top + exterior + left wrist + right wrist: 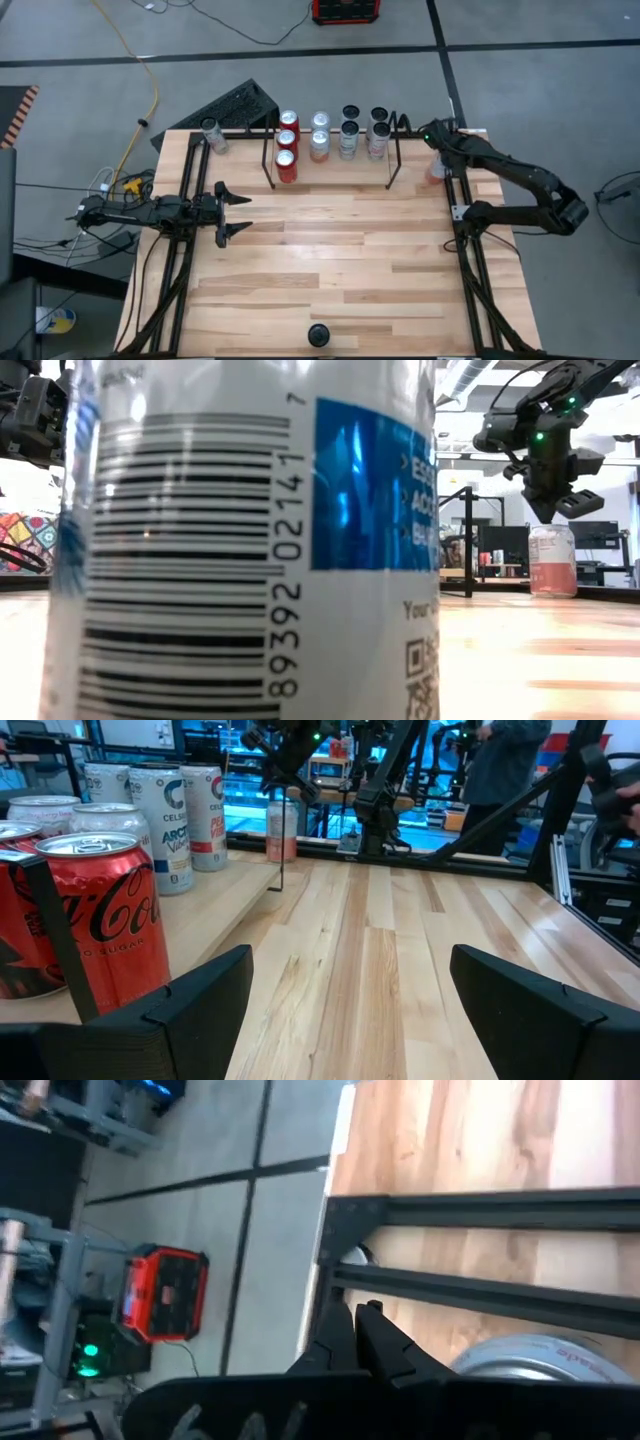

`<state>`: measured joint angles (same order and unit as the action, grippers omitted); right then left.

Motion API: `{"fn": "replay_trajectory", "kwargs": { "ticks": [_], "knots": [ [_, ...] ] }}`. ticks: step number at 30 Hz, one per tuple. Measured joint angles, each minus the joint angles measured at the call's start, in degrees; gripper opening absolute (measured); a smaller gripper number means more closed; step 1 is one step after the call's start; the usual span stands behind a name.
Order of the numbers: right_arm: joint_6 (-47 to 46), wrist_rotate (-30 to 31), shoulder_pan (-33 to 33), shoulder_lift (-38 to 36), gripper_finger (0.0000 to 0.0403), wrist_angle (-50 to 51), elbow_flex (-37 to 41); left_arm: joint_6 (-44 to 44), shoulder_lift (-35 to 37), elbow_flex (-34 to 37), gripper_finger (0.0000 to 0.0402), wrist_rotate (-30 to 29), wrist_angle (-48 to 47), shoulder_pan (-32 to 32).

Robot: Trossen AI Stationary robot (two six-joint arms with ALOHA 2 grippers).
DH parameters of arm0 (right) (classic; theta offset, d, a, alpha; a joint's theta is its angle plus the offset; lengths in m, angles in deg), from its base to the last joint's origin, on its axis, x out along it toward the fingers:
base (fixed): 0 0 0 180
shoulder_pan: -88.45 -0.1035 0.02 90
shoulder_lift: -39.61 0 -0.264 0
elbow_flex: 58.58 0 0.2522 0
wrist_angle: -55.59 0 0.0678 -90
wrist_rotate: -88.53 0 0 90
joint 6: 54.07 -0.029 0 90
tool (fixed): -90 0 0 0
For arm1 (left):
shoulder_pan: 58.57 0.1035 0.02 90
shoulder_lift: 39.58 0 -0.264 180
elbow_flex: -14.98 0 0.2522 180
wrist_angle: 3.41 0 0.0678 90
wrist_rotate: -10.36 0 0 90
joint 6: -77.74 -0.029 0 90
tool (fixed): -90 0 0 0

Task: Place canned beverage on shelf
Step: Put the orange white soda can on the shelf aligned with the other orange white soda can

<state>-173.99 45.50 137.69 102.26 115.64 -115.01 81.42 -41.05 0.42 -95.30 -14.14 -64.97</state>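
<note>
The shelf (pixel 268 160) of thin black rods stands at the table's far middle. It holds three red cans (pixel 287 150) in its left column and several pale cans (pixel 348 135) beside them. A pink-labelled can (pixel 434 172) (pixel 552 560) stands upright to the right of the shelf, by the right rail. My right gripper (pixel 437 148) (pixel 565 510) hangs shut just above it. The right wrist view has the can's top (pixel 540 1365) beside the shut fingers (pixel 365 1325). My left gripper (pixel 240 212) (pixel 345 980) waits open and level at the left, holding nothing.
A can (pixel 210 135) stands outside the shelf at the far left corner. A dark-topped can (pixel 318 335) at the near edge fills the low view (pixel 250 540). Black rails (pixel 185 250) (pixel 470 260) run along both sides. A person (pixel 510 760) stands beyond the table.
</note>
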Motion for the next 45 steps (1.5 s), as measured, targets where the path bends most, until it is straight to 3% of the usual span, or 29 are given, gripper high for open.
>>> {"fn": "replay_trajectory", "kwargs": {
  "ticks": [7,25,45],
  "knots": [
    [-1.75,-4.03,-1.04,-0.17,0.0000,-1.06,3.65,0.00,0.00,0.00,0.0327,0.00,-0.02,0.00],
    [-2.27,-3.77,-10.46,-5.14,0.0000,-1.92,7.39,0.00,-0.02,0.00,0.0327,0.00,0.00,0.02],
    [1.66,-4.06,-29.55,-8.21,0.0000,3.56,7.43,0.00,0.00,0.00,0.0327,0.02,-0.02,0.00]
  ]
}}
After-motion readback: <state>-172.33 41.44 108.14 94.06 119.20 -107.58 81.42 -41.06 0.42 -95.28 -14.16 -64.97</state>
